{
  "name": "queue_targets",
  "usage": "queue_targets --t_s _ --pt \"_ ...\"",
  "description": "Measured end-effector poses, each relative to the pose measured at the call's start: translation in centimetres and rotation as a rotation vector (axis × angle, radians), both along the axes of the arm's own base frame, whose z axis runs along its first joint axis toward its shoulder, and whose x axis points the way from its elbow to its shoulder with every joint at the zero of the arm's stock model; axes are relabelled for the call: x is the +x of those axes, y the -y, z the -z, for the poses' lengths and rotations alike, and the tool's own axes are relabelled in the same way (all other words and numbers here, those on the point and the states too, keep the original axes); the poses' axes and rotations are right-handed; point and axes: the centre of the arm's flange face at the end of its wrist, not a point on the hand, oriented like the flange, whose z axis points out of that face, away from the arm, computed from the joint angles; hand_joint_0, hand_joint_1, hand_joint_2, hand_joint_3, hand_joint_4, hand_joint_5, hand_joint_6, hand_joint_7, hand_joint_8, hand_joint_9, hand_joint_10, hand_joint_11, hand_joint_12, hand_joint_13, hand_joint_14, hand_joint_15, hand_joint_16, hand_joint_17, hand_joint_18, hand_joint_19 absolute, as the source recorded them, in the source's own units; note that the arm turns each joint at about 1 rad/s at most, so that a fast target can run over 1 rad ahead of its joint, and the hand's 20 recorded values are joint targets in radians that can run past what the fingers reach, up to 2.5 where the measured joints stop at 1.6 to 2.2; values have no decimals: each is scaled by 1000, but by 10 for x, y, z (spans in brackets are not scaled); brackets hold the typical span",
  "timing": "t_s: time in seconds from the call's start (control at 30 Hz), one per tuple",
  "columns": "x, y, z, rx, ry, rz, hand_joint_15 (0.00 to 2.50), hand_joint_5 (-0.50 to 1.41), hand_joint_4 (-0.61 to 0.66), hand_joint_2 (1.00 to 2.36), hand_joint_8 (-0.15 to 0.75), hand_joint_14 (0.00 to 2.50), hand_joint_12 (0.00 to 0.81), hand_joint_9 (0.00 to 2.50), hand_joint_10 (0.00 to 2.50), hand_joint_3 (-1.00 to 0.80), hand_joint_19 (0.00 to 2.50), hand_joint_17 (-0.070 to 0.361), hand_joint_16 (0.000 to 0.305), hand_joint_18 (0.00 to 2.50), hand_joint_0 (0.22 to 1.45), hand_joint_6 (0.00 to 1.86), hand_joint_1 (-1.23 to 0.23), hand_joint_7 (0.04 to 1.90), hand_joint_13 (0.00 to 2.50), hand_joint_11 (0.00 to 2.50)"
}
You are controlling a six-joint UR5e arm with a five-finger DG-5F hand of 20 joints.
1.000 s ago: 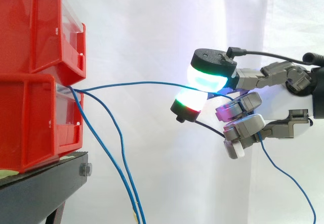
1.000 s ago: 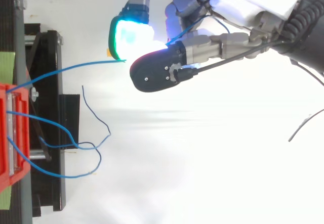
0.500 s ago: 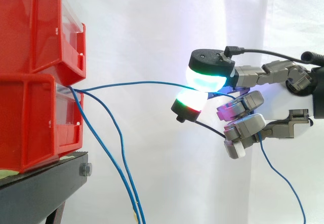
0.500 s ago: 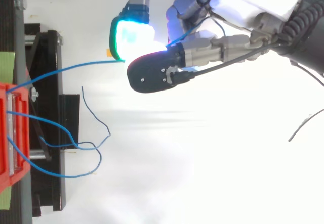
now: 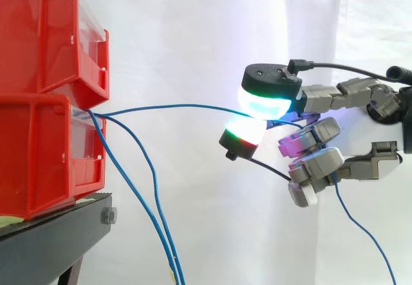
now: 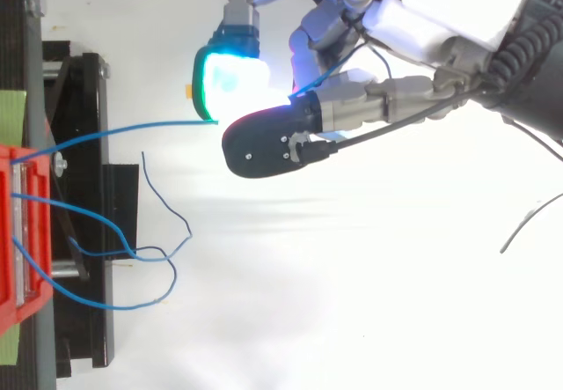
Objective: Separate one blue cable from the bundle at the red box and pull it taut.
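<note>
Cable [image 5: 174,106] pinched in hand [image 5: 318,95], stretching to red bin [image 5: 38,150]

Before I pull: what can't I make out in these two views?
- Side view: the cable's path through the hand is hidden behind the glowing pads.
- Top view: the same spot is washed out by pad glare.
- Both views: the cable's root is hidden by the walls of the red box.
- Side view: the loose cables are cut off by the bottom edge.

Red bins [image 5: 45,92] are cut off at nine o'clock. The blue cable [image 5: 174,105] disappears between the robot hand's [image 5: 322,96] glowing pads [image 5: 261,102].
</note>
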Motion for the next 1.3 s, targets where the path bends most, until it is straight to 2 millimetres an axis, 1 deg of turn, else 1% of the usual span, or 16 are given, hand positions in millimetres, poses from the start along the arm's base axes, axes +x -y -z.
queue_targets --t_s 0.07,0.17,0.2,0.33,0.37,0.43,0.57,0.73,0.9,1.07,1.3 --pt "-2 -2 3 7 -11 -4 1746 -132 -185 1024 338 42 402 1148 1145 6 938 132 59 1057 732 960 -832 1377 1489 1767" --pt "-6 -6 11 19 -30 -19 1746 -133 -190 1024 339 44 401 1157 1147 4 938 131 58 1055 733 959 -831 1368 1489 1745" --pt "-7 -7 14 23 -35 -26 1732 -134 -184 1023 342 46 402 1155 1140 -2 938 132 58 1057 735 960 -831 1363 1490 1774" --pt "-12 -14 25 43 -57 -78 1737 -141 -146 1022 340 58 399 1149 1138 -41 945 130 58 1053 744 963 -821 1330 1485 1767" --pt "-13 -16 27 48 -60 -91 1730 -141 -152 1021 334 60 399 1150 1127 -61 945 131 58 1050 747 961 -818 1330 1485 1765" --pt "-14 -18 30 58 -66 -112 1725 -141 -151 1021 321 59 395 1150 1126 -66 946 130 58 1050 746 960 -816 1335 1485 1750" --pt "-16 -18 33 70 -81 -152 1728 -142 -135 1020 325 113 391 1156 1102 -67 954 131 58 1045 747 957 -815 1346 1467 1762" --pt "-20 -19 34 82 -112 -196 1704 -142 -128 1019 334 141 403 1156 1107 -68 956 131 58 1045 748 957 -815 1343 1462 1753" --pt "-28 -18 25 93 -146 -223 1695 -142 -123 1019 337 139 402 1154 1111 -65 953 132 59 1049 748 957 -815 1336 1468 1757" --pt "-34 -13 18 96 -169 -219 1708 -142 -118 1018 338 137 405 1154 1113 -66 954 133 59 1051 748 957 -815 1339 1477 1755" --pt "-33 -14 16 86 -160 -222 1702 -142 -116 1018 338 137 394 1152 1119 -67 962 133 59 1055 748 957 -815 1339 1485 1733"
